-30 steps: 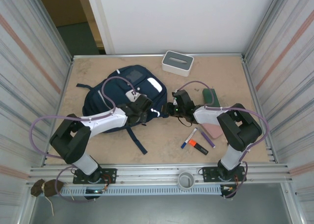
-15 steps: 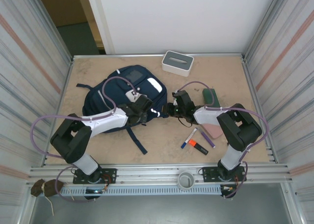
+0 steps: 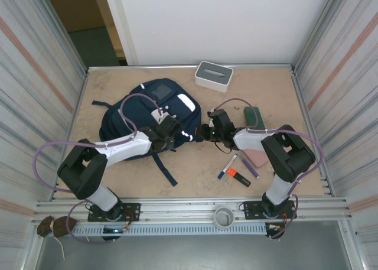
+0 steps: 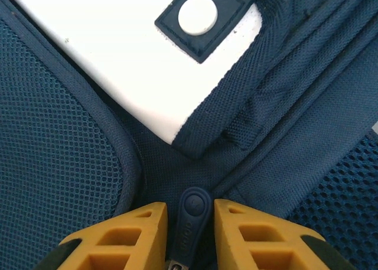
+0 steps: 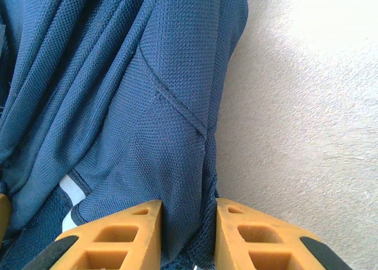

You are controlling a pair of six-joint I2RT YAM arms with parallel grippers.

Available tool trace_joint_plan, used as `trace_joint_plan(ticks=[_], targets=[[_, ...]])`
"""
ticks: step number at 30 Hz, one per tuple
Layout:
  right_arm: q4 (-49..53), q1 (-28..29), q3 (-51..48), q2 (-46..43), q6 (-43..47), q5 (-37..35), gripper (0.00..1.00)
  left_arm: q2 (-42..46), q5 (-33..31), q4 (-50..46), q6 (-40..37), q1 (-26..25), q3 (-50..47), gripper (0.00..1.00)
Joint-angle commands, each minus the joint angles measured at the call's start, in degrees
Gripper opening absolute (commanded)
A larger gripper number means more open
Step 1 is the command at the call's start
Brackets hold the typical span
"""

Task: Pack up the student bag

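The student bag (image 3: 139, 113), a navy backpack with white patches, lies flat on the table's left half. My left gripper (image 3: 172, 130) rests on its right side. In the left wrist view its yellow fingers (image 4: 136, 234) are shut on a navy zipper pull (image 4: 192, 214), just below a white patch (image 4: 130, 63) with a snap tab. My right gripper (image 3: 203, 134) meets the bag's right edge from the other side. It is shut on a fold of the navy fabric (image 5: 177, 163), with bare table (image 5: 307, 104) to the right of that fold.
A white-grey box (image 3: 214, 76) stands at the back. To the right of the bag lie a green item (image 3: 255, 117), a pink item (image 3: 257, 158), a blue-capped marker (image 3: 227, 166) and an orange highlighter (image 3: 238, 176). Corrugated walls close in both sides.
My left gripper's jaws have narrowed onto the zipper pull. The right gripper tightened slightly on the fabric. Both arms and the bag have barely shifted.
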State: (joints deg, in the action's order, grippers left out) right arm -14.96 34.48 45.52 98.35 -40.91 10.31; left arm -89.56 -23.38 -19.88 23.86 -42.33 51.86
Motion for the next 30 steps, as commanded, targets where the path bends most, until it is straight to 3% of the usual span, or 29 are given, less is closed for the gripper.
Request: trace_joint_plan(ticks=[1, 11, 24, 30], targets=[[3.84, -0.31, -1.59, 0.77, 1.49, -0.65, 0.26, -0.71, 0.09, -1.59, -0.14, 1.18, -0.28, 0.27], [4.14, -0.48, -1.83, 0.55, 1.51, -0.90, 0.24, -1.04, -1.17, -1.39, -2.34, 1.69, 1.40, 0.16], [4.94, -1.78, -2.63, -1.87, 1.63, -2.13, 0.19, 9.15, 0.12, 3.05, -5.48, 1.76, -2.09, 0.00], [4.32, -2.04, -3.52, -3.20, 0.72, -3.09, 0.16, 13.07, 2.17, 4.53, -5.85, 2.62, -5.47, 0.00]])
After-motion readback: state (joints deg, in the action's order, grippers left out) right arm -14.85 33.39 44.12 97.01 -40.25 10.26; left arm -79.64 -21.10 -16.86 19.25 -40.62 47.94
